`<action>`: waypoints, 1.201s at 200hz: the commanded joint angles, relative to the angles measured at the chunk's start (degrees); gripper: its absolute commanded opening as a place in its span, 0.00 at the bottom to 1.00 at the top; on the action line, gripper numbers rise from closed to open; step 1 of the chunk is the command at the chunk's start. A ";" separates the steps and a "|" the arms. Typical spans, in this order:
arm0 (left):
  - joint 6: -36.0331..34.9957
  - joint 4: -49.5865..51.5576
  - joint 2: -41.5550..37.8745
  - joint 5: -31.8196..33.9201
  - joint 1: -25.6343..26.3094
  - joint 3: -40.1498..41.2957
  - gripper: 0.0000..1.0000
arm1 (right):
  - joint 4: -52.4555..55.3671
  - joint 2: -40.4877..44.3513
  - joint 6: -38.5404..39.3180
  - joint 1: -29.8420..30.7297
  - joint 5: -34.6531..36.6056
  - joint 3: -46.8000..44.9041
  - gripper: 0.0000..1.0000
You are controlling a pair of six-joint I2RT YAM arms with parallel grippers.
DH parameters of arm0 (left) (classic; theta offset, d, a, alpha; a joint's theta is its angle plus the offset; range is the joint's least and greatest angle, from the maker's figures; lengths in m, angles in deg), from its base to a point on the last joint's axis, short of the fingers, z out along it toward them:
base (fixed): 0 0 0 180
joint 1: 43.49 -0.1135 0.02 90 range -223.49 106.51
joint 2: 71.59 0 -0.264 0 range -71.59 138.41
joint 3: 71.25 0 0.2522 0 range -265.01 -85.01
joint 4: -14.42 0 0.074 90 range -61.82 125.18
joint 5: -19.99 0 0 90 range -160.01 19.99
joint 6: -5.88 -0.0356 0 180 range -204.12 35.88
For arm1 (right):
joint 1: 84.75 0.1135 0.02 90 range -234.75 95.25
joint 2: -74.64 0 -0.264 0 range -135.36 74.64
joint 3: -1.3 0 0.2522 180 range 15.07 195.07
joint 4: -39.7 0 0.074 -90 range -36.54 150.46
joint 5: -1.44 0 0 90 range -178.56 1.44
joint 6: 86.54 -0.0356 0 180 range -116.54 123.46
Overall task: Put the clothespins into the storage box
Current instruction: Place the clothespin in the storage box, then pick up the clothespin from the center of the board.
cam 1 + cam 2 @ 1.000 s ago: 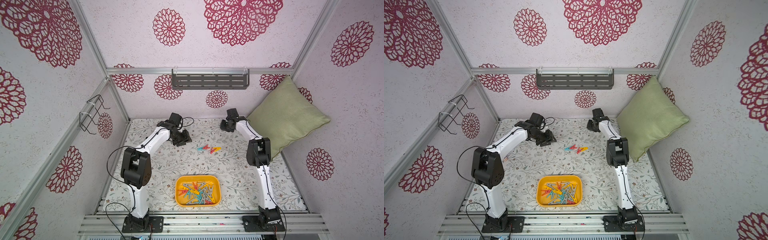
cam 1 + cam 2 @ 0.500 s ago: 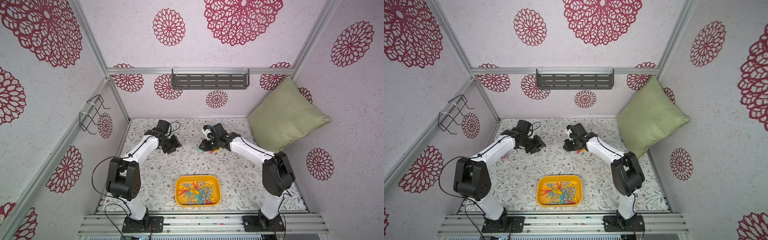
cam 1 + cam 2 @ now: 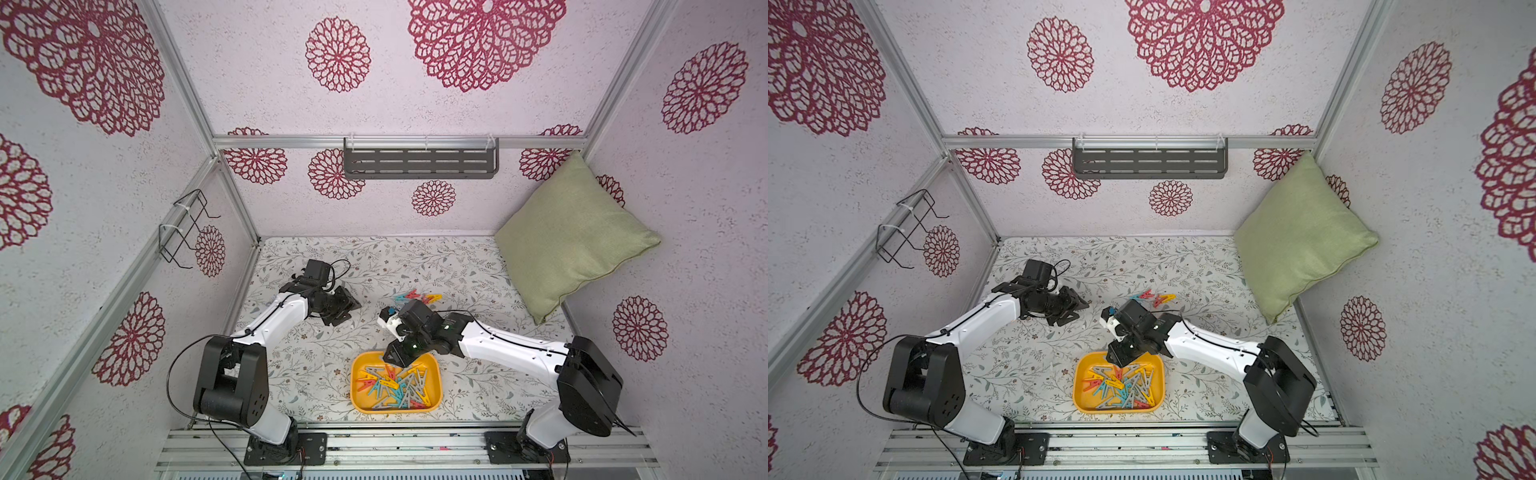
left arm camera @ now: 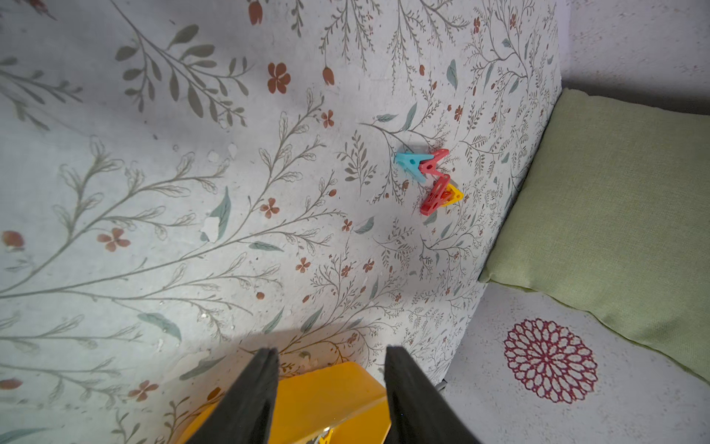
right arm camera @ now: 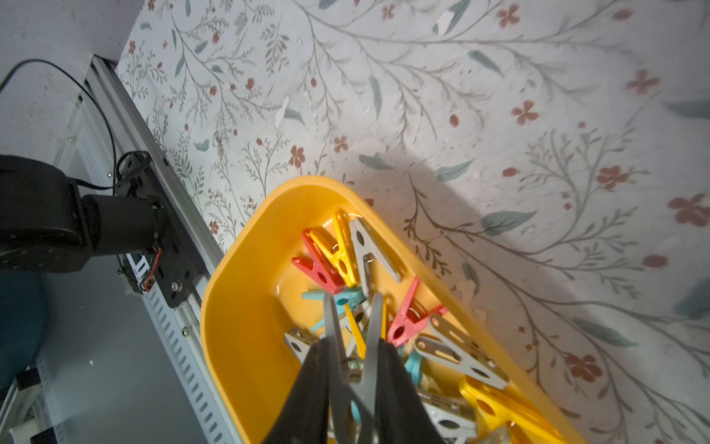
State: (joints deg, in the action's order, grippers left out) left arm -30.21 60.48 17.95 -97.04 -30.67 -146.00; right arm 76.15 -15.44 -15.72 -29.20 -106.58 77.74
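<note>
Hovering over far rim of yellow storage box [image 3: 354, 388], right end effector [image 5: 351, 344] pinches grey clothespin [image 5: 374, 326], peg's legs sticking out past fingertips. Below it, heap of clothespins [image 3: 395, 386] in red, yellow, teal and grey fills box. Left end effector [image 4: 330, 351] open, empty, held over floral tabletop [image 3: 478, 270], well apart from box. Four loose clothespins [image 4: 430, 178], teal, two red and yellow, lie touching in cluster on tabletop beyond box.
</note>
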 commanded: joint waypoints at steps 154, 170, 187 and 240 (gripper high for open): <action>-2.94 3.35 6.58 0.68 6.81 -16.38 0.52 | 6.33 -6.78 -6.27 -20.65 18.50 19.82 0.42; -2.92 3.44 7.59 0.35 7.03 -17.16 0.52 | 7.81 -11.00 -6.60 -22.48 18.76 22.78 0.39; -3.20 3.74 8.52 0.13 7.17 -17.68 0.52 | 8.65 -14.96 -8.10 -24.33 19.60 25.35 0.40; -4.24 5.14 10.45 -0.22 7.07 -19.49 0.52 | 6.39 -22.38 -15.86 -29.63 18.24 27.18 0.47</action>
State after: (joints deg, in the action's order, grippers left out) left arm -32.68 64.17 27.15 -97.23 -23.85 -163.48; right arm 82.58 -37.45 -26.38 -56.68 -88.44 103.25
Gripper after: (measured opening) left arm 0.519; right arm 0.464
